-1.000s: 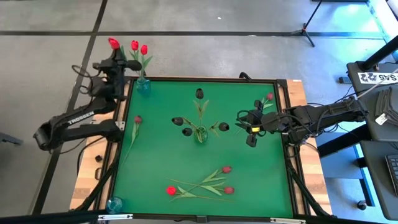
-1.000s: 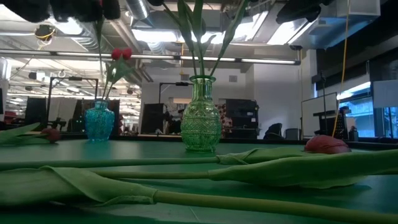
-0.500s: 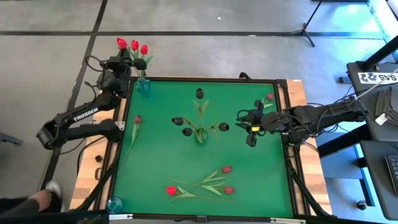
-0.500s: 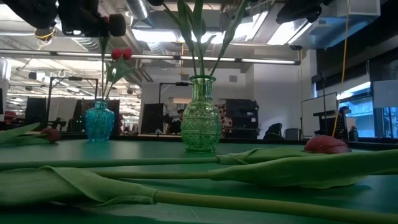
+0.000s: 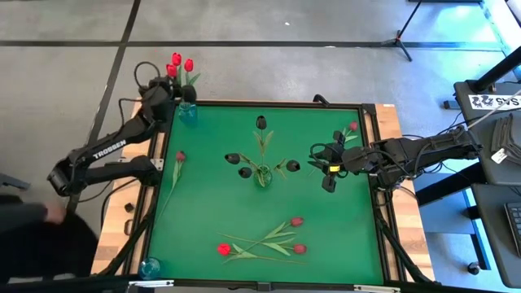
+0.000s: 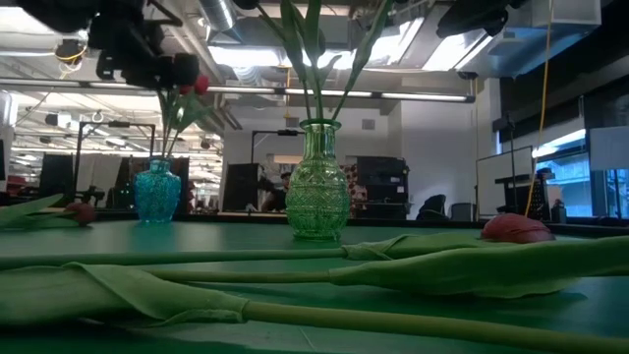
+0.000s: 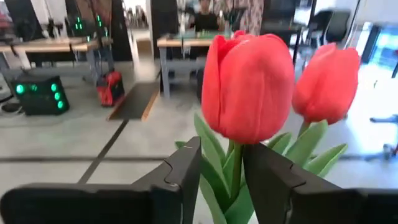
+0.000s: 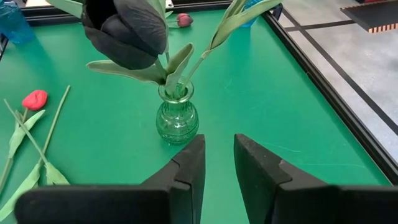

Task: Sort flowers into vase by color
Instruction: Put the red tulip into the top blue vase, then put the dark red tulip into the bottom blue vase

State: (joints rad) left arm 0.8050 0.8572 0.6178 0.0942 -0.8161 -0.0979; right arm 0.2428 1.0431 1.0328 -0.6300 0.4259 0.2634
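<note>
- Fingers of the left gripper (image 7: 221, 177) open around the green stem of a bright red tulip (image 7: 247, 87), as we see in the left wrist view; a second red tulip (image 7: 326, 76) stands just beside it.
- From above, we find that left gripper (image 5: 167, 88) at the far left corner of the green counter (image 5: 212, 187), over the small blue vase (image 5: 187, 113) with red heads above it.
- We see the clear green vase (image 5: 262, 175) near the counter's middle, holding near-black tulips (image 5: 261, 122) that fan outward.
- We note the right gripper (image 5: 323, 169) hovering right of that vase, its fingers (image 8: 186, 168) slightly spread and holding nothing.
- We count three red tulips lying loose (image 5: 269, 240) near the front edge, one maroon tulip (image 5: 180, 156) lying at the left side, and one more (image 5: 352, 127) by the far right corner.
- We spot another blue vase (image 5: 149, 266) at the front left corner.
</note>
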